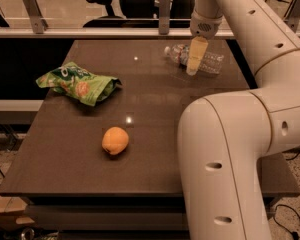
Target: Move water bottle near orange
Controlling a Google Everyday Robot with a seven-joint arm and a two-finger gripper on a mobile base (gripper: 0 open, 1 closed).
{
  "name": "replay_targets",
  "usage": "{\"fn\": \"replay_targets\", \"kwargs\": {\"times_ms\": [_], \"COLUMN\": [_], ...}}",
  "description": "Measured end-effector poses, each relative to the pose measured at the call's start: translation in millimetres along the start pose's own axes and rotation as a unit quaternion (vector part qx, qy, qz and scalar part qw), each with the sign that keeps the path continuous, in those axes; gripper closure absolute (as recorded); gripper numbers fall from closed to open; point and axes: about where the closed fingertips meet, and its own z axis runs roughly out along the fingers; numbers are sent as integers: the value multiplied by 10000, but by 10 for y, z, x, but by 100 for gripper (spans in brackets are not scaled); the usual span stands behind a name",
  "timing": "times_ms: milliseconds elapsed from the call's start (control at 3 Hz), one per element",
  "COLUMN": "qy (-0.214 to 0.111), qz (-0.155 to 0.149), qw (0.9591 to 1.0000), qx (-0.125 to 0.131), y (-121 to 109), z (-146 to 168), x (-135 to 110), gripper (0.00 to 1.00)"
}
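The water bottle (209, 62) is clear ribbed plastic and lies on its side at the far right of the dark table (155, 99), cap end pointing left. My gripper (192, 68) hangs from the arm straight over the bottle's middle, at or just above it. The orange (115, 140) is a small round orange-yellow fruit at the table's front middle, well apart from the bottle and to its near left.
A crumpled green snack bag (80, 83) lies at the left of the table. My large white arm (225, 149) covers the table's right front. A rail with posts (90, 32) and office chairs stand behind the far edge.
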Motion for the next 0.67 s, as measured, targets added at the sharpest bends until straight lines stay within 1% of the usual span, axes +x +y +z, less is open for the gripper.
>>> {"fn": "replay_targets", "kwargs": {"times_ms": [333,667], "qy": [20,-26], "qz": [538,781], "qw": [9985,9969], "qx": [87,-11], "y": [-43,-18], "z": [2,60], "x": [44,53], "gripper": [0,19]}}
